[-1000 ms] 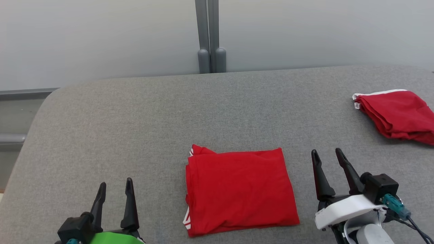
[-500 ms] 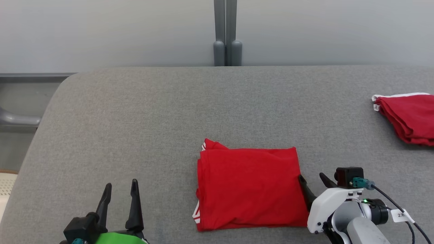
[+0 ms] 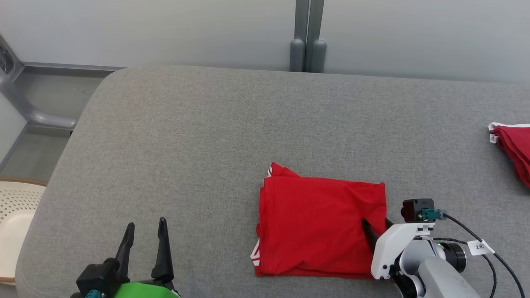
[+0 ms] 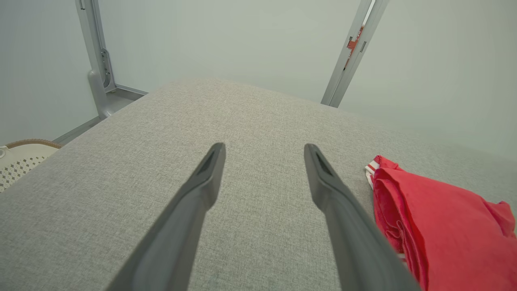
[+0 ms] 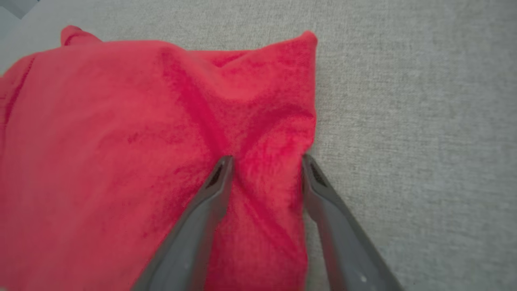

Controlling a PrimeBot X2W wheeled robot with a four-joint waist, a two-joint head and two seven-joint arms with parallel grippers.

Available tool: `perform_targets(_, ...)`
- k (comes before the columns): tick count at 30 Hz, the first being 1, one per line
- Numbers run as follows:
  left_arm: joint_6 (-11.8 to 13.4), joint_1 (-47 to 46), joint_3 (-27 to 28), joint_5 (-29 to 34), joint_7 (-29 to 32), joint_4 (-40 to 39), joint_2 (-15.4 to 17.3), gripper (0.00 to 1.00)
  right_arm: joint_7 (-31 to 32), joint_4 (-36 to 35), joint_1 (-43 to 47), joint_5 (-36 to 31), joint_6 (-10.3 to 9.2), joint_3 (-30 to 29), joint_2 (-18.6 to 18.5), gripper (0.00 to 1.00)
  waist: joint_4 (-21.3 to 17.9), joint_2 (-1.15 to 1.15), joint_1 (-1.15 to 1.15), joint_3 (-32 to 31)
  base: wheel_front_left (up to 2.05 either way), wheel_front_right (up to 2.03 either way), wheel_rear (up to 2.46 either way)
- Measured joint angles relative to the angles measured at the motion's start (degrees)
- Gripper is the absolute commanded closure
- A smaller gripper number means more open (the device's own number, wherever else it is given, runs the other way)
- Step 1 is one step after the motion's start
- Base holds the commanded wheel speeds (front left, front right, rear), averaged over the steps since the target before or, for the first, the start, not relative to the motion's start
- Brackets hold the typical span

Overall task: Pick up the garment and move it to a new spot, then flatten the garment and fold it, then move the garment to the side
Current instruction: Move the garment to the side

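Note:
The garment (image 3: 321, 225) is a red folded rectangle with white trim at its left edge, lying on the grey padded table (image 3: 186, 136). My right gripper (image 3: 376, 225) is lowered onto its right edge. In the right wrist view the two fingers (image 5: 214, 190) stand apart astride that edge of the garment (image 5: 121, 141), one on top of the cloth and one at its border, with wrinkled fabric between them. My left gripper (image 3: 146, 223) is open over bare table, left of the garment (image 4: 436, 226), its jaws (image 4: 264, 147) wide and empty.
A second red cloth with a white hem (image 3: 513, 149) lies at the table's right edge. A pale perforated basket (image 3: 16, 215) stands off the table's left side. A grey post (image 3: 306, 37) rises behind the far edge.
The head camera has turned, shifting the whole picture right. My right gripper has come down and leftwards onto the garment's right edge, and the cloth there has wrinkled. The left gripper has moved slightly leftwards.

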Motion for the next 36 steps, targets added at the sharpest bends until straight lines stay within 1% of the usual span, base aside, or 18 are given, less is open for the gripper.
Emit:
perform_targets(1, 0.0, 0.01, 0.12, 0.01, 0.0, 0.01, -0.02, 0.0, -0.07, 0.2, -0.14, 0.38, 0.0, 0.37, 0.01, 0.73, -0.07, 0.0, 0.0, -0.04, 0.0, 0.0, 0.0)
perform_targets(3, -0.01, 0.05, 0.29, 0.23, 0.0, 0.02, -0.05, 0.0, -0.62, 0.51, -0.37, 1.26, 0.01, 1.37, 0.02, 1.0, -0.43, 0.0, 0.0, -0.12, 0.0, 0.0, 0.0)
perform_targets(8, -0.27, 0.23, 0.25, 0.43, 0.0, -0.19, -0.22, 0.0, -3.42, -0.01, -1.3, 2.45, 0.04, 2.27, -0.91, 1.0, -2.11, 0.0, 0.0, -0.2, 0.0, 0.0, 0.0)
perform_targets(12, -0.42, 0.36, 0.42, 0.69, -0.01, -0.57, -0.34, 0.0, -5.08, -1.96, -2.26, 3.05, 0.07, 2.04, -3.12, 1.0, -4.39, 0.0, 0.0, -0.08, 0.0, 0.0, 0.0)
perform_targets(16, -0.58, 0.33, 0.59, 0.93, -0.01, -0.94, -0.51, 0.0, -5.72, -4.15, -2.74, 3.01, 0.07, 1.14, -5.9, 1.0, -7.6, 0.0, 0.0, 0.28, 0.0, 0.0, 0.0)
perform_targets(21, -1.01, -0.28, 0.55, 1.47, -0.02, -1.2, -0.65, 0.0, -5.79, -6.88, -2.94, 2.75, 0.07, -0.81, -7.59, 1.0, -12.9, 0.0, 0.0, 1.07, 0.0, 0.0, 0.0)
perform_targets(25, -1.23, -1.89, 0.43, 1.93, -0.02, -1.43, -0.51, 0.0, -5.89, -8.44, -3.14, 2.45, 0.07, -2.09, -7.79, 1.0, -17.35, 0.0, 0.0, 1.95, 0.0, 0.0, 0.0)
perform_targets(31, -1.43, -4.34, 0.0, 3.03, 0.27, -1.47, 0.16, 0.0, -6.14, -10.27, -4.03, 1.66, 0.05, -3.37, -7.04, 1.0, -24.24, 0.0, 0.0, 3.82, 0.0, 0.0, 0.0)
perform_targets(36, -1.45, -5.3, -0.62, 3.23, 0.34, -1.09, 0.29, 0.0, -6.39, -10.87, -4.94, 1.15, 0.05, -3.8, -6.45, 1.0, -28.21, 0.0, 0.0, 5.55, 0.0, 0.0, 0.0)
